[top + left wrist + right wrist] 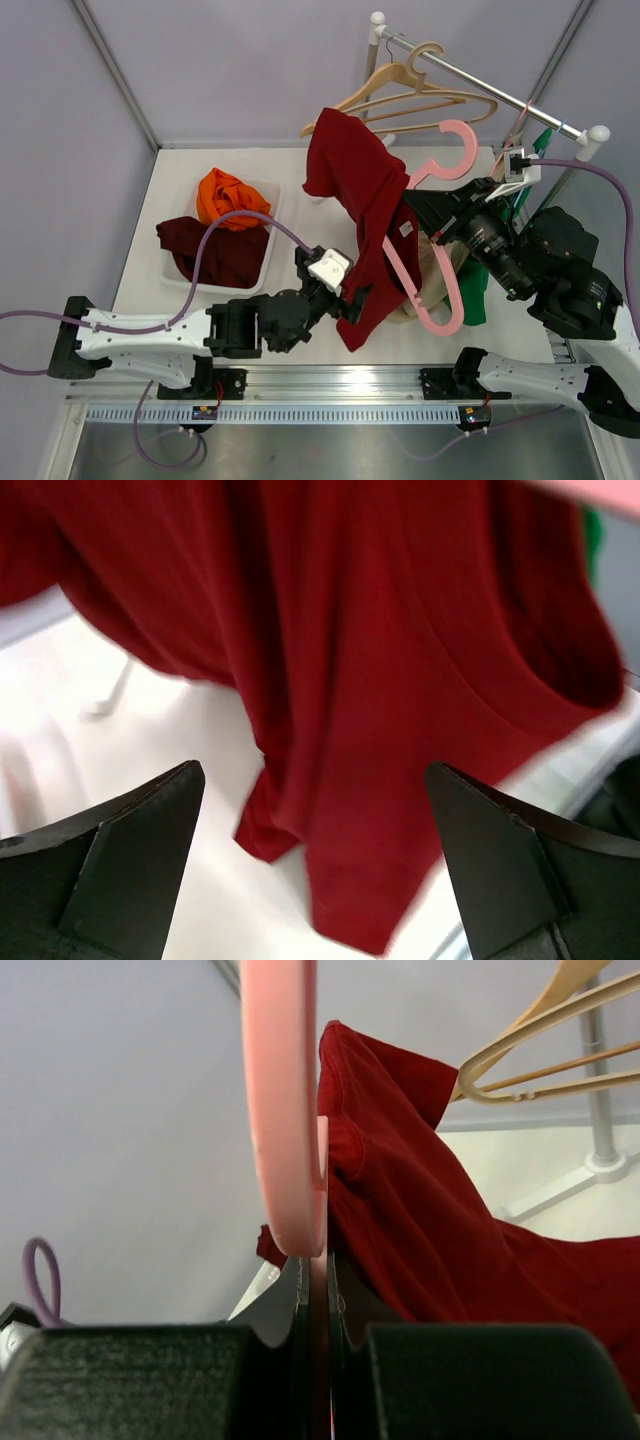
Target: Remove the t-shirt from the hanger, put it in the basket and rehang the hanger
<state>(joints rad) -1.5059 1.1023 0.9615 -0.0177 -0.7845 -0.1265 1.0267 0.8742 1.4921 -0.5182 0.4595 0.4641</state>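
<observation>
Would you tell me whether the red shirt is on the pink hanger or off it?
Partly on: the shirt hangs over one arm of the hanger; the other arm is bare.

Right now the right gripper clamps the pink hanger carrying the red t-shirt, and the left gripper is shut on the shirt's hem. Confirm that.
Wrong in one respect: the left gripper is open, not shut on the hem. The left wrist view shows its fingers spread wide, the red t-shirt hanging beyond them. The right gripper does clamp the pink hanger carrying the shirt.
</observation>
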